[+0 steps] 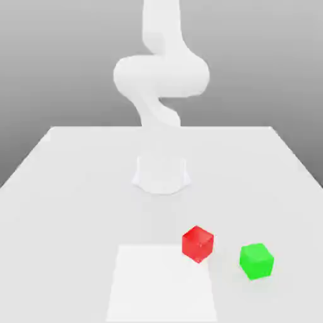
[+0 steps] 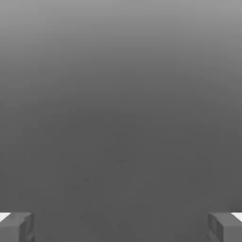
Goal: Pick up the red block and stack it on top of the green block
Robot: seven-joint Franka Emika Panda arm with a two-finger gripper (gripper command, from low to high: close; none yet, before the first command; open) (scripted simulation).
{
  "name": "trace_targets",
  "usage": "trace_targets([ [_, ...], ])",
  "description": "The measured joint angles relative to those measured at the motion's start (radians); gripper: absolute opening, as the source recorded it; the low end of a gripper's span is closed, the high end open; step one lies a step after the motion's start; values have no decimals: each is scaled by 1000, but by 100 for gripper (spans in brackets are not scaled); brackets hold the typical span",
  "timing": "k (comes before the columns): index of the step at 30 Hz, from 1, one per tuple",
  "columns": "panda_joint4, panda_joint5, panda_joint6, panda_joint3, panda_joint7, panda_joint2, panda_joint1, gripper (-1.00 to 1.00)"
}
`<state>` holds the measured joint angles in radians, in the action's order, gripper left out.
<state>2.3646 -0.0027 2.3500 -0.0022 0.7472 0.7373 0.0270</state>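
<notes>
The fingers point(image 2: 121, 228) are standing wide apart, holding nothing. On the worktop point(image 1: 76, 208), the red block point(image 1: 197, 244) is sitting near the green block point(image 1: 256, 261), at the pale patch's point(image 1: 164, 287) edge. It is looking stiff, probably light, perhaps slippery with that gloss; two opposite side faces, gripped midway, are offering the surest hold.
</notes>
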Motion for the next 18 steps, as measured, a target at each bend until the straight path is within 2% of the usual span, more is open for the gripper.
trace_targets([
  [13,402,-14,315,-32,-347,-407,177,0],
  [18,539,-3,502,-27,-497,-658,234,0],
])
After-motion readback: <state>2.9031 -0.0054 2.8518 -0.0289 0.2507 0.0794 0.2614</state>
